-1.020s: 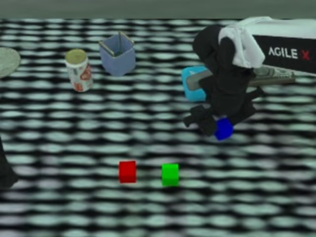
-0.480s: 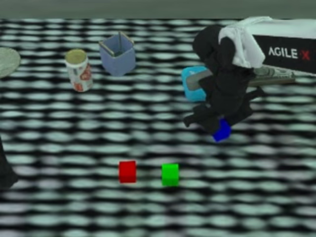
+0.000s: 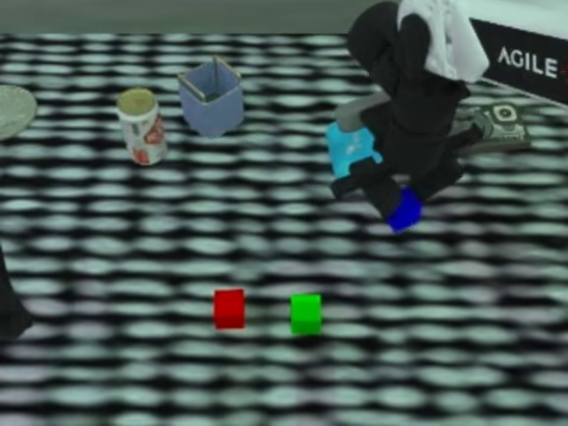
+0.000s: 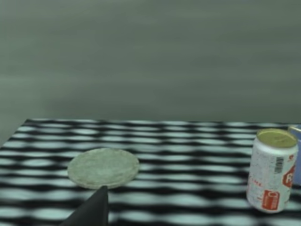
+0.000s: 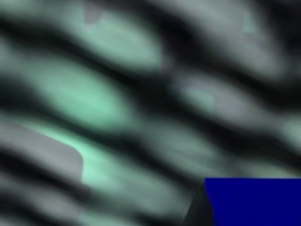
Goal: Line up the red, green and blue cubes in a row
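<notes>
The red cube [image 3: 229,309] and the green cube [image 3: 306,313] sit side by side on the patterned table [image 3: 133,266], a little in front of its middle. Behind them and to the right, my right gripper [image 3: 398,206] is shut on the blue cube [image 3: 407,210] and holds it above the table. In the right wrist view the blue cube [image 5: 254,202] fills one corner, with a dark finger [image 5: 197,212] against its side. My left arm [image 3: 9,306] is parked at the table's left edge, its gripper open and one fingertip [image 4: 95,207] showing.
A pale-blue hollow box [image 3: 211,96] and a white can [image 3: 142,126] stand at the back left. A round grey plate [image 3: 13,108] lies at the left edge. A cyan block [image 3: 348,151] and a flat grey device [image 3: 493,124] lie under the right arm.
My right gripper has moved up and towards the back of the table with the blue cube held in it. The red and green cubes and the left arm have not moved.
</notes>
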Robot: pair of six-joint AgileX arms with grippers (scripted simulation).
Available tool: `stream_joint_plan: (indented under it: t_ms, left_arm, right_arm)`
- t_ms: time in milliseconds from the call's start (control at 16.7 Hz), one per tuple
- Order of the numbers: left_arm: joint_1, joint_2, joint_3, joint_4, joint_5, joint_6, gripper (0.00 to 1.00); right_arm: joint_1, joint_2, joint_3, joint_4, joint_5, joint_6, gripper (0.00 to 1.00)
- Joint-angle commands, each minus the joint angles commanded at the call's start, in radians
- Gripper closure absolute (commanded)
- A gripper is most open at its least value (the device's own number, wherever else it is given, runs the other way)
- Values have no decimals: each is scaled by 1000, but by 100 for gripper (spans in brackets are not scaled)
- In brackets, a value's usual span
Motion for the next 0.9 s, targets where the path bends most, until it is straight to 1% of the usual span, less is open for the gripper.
stream_joint_plan:
  t_ms: [120, 480, 660, 900]
  left_arm:
    - [0, 0, 0, 0, 0, 0, 0]
    - [0, 0, 0, 0, 0, 0, 0]
    - [0, 0, 0, 0, 0, 0, 0]
    - [0, 0, 0, 0, 0, 0, 0]
  right_arm:
    - [1, -17, 34, -41, 0, 0, 100]
    - [-1, -24, 26, -42, 0, 17, 100]
    - [24, -74, -39, -32, 3, 109, 100]
    - [78, -187, -182, -8, 9, 303, 100]
